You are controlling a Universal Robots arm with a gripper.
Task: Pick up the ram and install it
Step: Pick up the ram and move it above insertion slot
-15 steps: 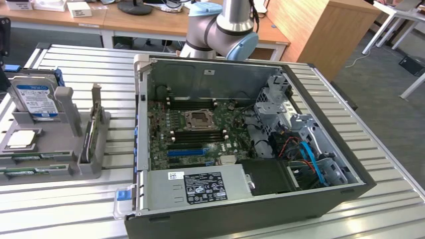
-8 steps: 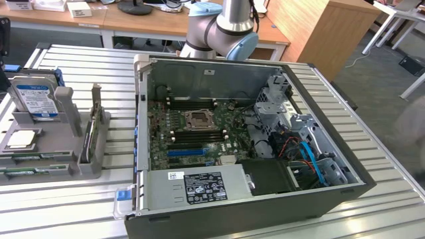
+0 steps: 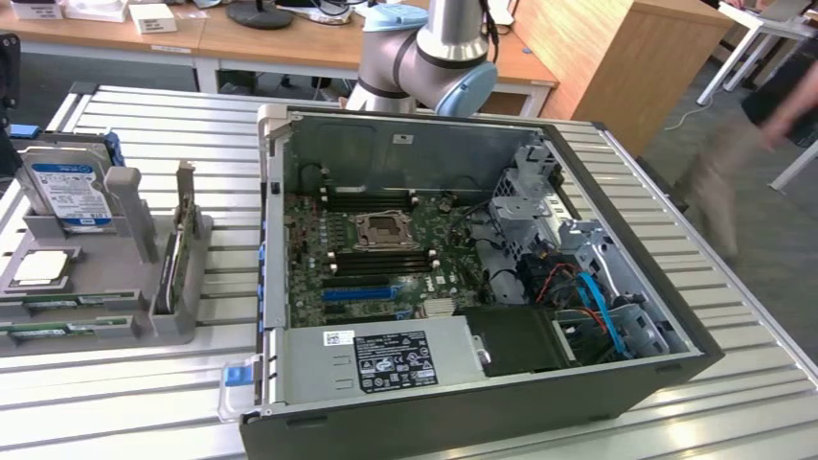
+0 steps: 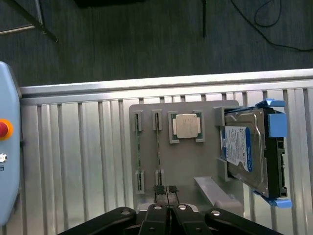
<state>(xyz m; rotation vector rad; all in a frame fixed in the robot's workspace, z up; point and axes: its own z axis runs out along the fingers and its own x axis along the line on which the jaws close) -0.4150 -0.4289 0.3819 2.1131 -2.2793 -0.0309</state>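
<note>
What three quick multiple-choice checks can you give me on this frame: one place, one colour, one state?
1. Where is the hard drive?
A. in the PC case
B. in the grey holder, beside the CPU
C. on the floor

2. What colour is the hard drive's carrier?
A. blue
B. red
C. yellow

3. How does the gripper stand?
A. wide open
B. clamped on the CPU
C. shut

Key:
1 B, the drive stands in the holder's end bay.
2 A, blue plastic frames the drive.
3 C, its fingers meet tip to tip.
</note>
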